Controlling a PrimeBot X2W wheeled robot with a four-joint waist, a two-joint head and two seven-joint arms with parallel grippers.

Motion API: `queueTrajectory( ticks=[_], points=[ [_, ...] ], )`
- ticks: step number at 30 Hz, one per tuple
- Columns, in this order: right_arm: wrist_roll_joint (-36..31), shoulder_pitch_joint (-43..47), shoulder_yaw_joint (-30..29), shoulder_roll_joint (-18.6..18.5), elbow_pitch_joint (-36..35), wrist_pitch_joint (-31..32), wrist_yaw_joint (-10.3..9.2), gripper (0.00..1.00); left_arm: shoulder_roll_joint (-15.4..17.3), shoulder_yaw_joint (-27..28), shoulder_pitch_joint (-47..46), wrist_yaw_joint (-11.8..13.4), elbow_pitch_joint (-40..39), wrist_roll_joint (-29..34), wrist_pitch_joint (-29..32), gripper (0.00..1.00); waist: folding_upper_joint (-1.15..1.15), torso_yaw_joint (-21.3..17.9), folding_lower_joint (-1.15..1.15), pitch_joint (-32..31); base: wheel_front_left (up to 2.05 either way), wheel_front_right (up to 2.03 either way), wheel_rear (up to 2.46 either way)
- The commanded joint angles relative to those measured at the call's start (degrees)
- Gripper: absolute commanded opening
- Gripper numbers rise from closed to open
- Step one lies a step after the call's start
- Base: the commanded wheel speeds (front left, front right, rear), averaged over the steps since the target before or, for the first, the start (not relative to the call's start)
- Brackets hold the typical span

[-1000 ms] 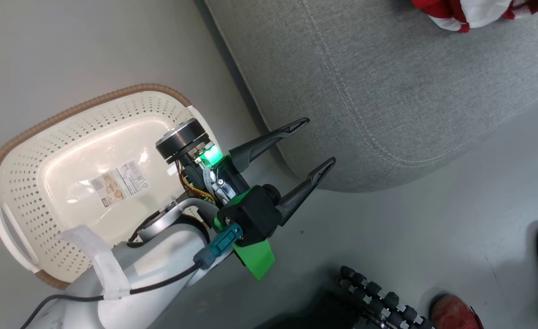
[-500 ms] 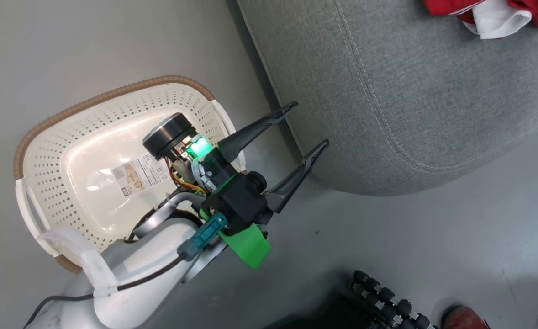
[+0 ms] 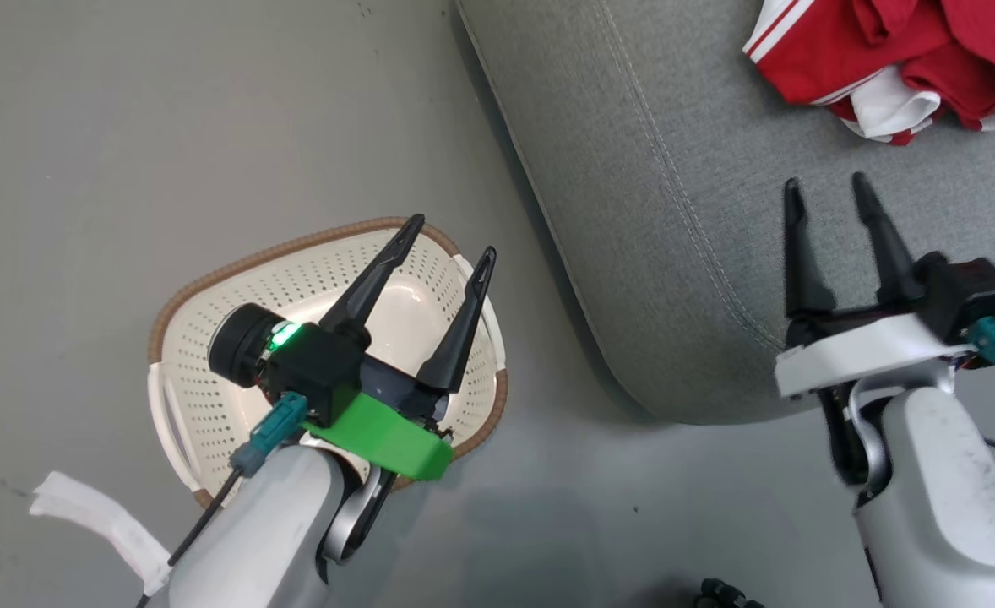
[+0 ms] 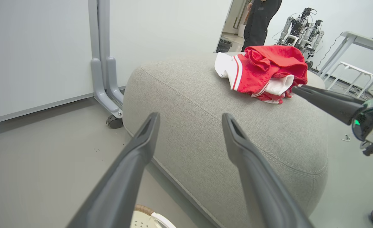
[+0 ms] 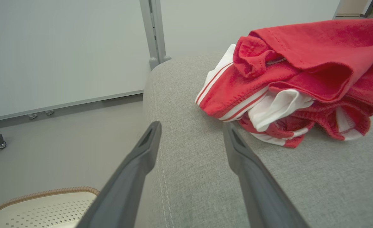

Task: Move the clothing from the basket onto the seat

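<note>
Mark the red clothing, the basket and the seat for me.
red clothing (image 3: pixel 928 42), head view, on its red folds.
basket (image 3: pixel 295 283), head view, on its perforated wall.
seat (image 3: pixel 675 211), head view, on bare grey fabric.

The seat (image 3: pixel 675 211), upper centre of the head view, is grey woven cloth, matt and slightly coarse, with stitched seams. The clothing (image 3: pixel 911 59) at the upper right is soft red and white cloth, crumpled and without shine. The basket (image 3: pixel 202 397) at the lower left is smooth, perforated cream plastic, faintly glossy, with a brown rim moulded in a woven texture. The floor (image 3: pixel 168 127) is smooth, dull grey. The fingers of the left gripper (image 3: pixel 454 236) and right gripper (image 3: pixel 826 181) look like dark matt plastic. The bracket (image 3: pixel 379 435) is green matt plastic. The forearm (image 3: pixel 937 481) shell is pale with a satin sheen.
</note>
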Motion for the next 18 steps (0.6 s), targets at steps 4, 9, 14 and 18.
queueTrajectory(
  ticks=[4,9,14,18],
  points=[
    [-1.08,4.19,6.67,0.09,-0.33,-0.17,-0.06,1.0,-3.95,9.92,7.94,-0.93,-3.01,0.06,-0.3,1.0,0.0,7.79,0.0,-11.53,0.0,0.0,0.0],
    [-2.15,7.83,11.35,-0.16,-1.51,-0.17,-0.06,1.0,-8.59,21.89,16.53,-3.98,-2.69,1.36,-0.31,1.0,0.0,10.99,0.0,-17.04,0.0,0.0,0.0],
    [-3.61,11.39,10.85,0.36,-4.69,-0.17,-0.06,1.0,-10.81,29.1,22.09,-6.48,-1.75,4.11,-0.32,1.0,0.0,13.53,0.0,-20.96,0.0,0.0,0.0],
    [-5.39,14.54,9.24,0.85,-8.18,-0.17,-0.06,1.0,-11.22,33.45,25.79,-7.3,-1.86,6.18,-0.33,1.0,0.0,14.88,0.0,-23.43,0.0,0.0,0.0]
  ],
)
